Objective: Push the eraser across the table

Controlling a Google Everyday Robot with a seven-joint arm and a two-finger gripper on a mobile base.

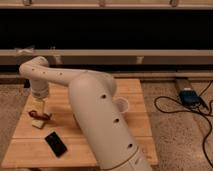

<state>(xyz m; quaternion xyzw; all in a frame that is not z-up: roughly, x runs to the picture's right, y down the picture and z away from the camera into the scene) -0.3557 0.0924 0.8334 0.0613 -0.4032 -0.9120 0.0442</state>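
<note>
The gripper (39, 107) hangs at the left of the frame, just above a red-brown item (41, 116), whether it is closed is unclear, and the black eraser (56, 144) lies on the table (137, 122), lower left.

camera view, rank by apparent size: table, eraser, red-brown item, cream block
1. table
2. eraser
3. red-brown item and cream block: these look alike in size, so they are not ranked.
The hand hangs just above those two.
</note>
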